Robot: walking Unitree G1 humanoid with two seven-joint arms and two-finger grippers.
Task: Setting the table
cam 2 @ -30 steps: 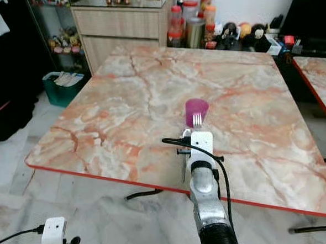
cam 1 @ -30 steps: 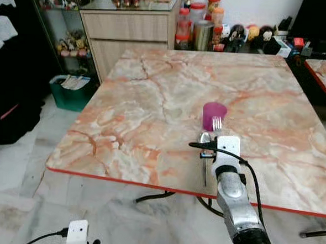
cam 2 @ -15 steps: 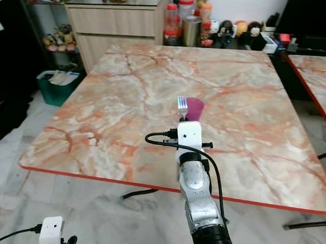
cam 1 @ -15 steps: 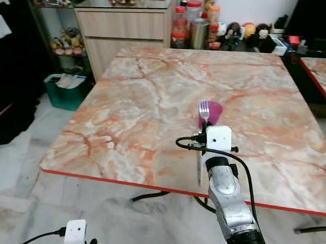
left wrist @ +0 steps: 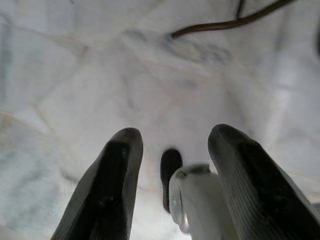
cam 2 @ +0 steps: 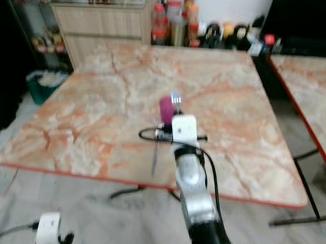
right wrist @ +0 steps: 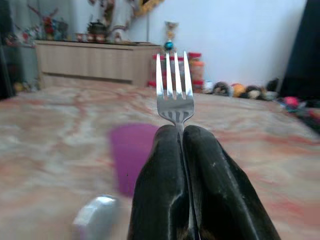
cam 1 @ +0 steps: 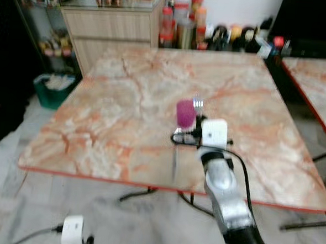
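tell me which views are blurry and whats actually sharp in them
Both eye views are smeared all over, so the purple cup and marble table look soft. In the right wrist view the fork and the right claw shut on it are crisp, while the cup and cabinet behind are out of focus. The left wrist view is softly blurred, with the left claw open over pale floor.

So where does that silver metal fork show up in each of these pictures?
Left eye view: silver metal fork, tines up, just right of the purple plastic cup.
Right eye view: fork above the white wrist box.
Right wrist view: centre, clamped by the right gripper.
Left wrist view: no fork.
Shared landmark: the cup.
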